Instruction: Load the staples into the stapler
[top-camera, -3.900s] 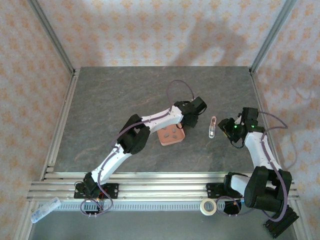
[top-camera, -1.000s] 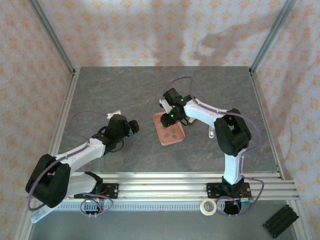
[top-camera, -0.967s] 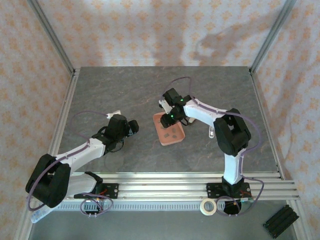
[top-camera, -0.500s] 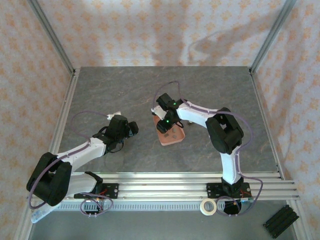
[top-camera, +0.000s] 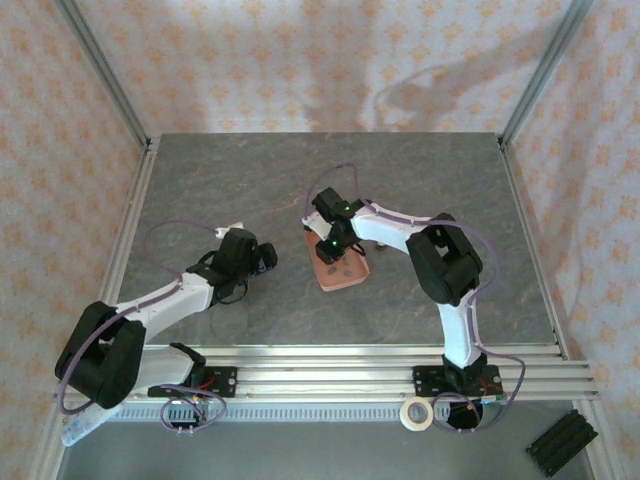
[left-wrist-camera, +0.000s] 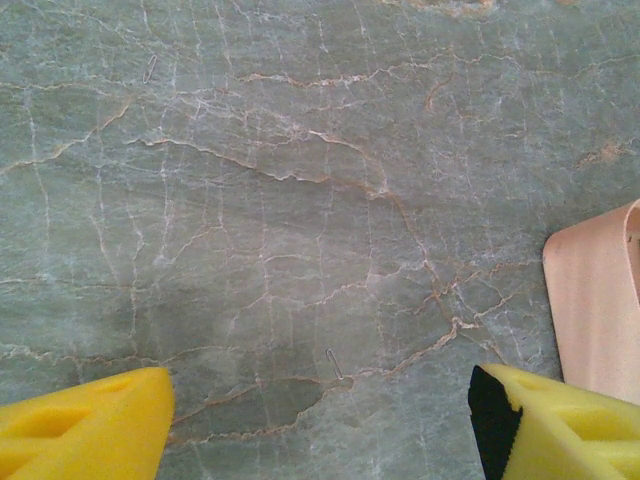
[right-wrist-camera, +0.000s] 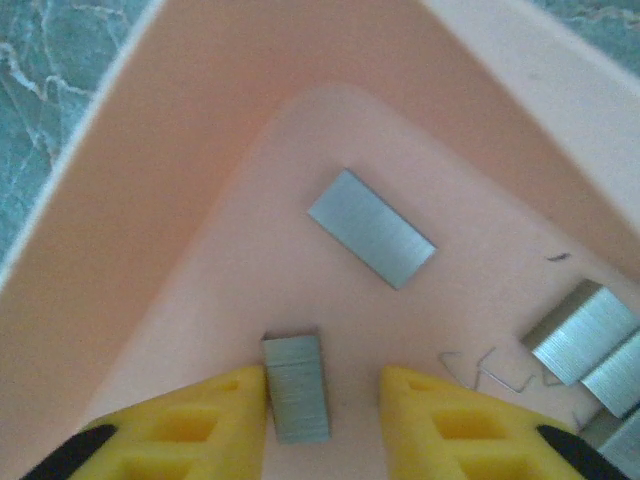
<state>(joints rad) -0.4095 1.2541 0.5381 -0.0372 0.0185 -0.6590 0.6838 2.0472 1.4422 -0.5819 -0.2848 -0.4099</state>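
The salmon-pink tray (top-camera: 345, 272) lies mid-table, and my right gripper (top-camera: 326, 249) reaches down into its far left corner. Inside the tray (right-wrist-camera: 190, 200) lie several grey strips of staples. One strip (right-wrist-camera: 296, 402) stands between my right gripper's (right-wrist-camera: 325, 405) yellow fingers. It touches the left finger (right-wrist-camera: 205, 420), while a gap separates it from the right finger (right-wrist-camera: 450, 420). A second strip (right-wrist-camera: 372, 228) lies just beyond, and more strips (right-wrist-camera: 580, 330) sit at the right. My left gripper (top-camera: 264, 258) hovers open over bare table left of the tray. The stapler is hidden behind the right arm.
In the left wrist view the tray's edge (left-wrist-camera: 595, 310) shows at the right, and a single loose staple (left-wrist-camera: 334, 364) lies on the marble between the wide-open left gripper (left-wrist-camera: 320, 430). Bent loose staples (right-wrist-camera: 490, 365) lie in the tray. A tape roll (top-camera: 416, 412) sits off the table's front.
My right gripper has shifted left to the tray's far left corner and its jaws have narrowed around one strip. The left arm has drawn back left from the tray.
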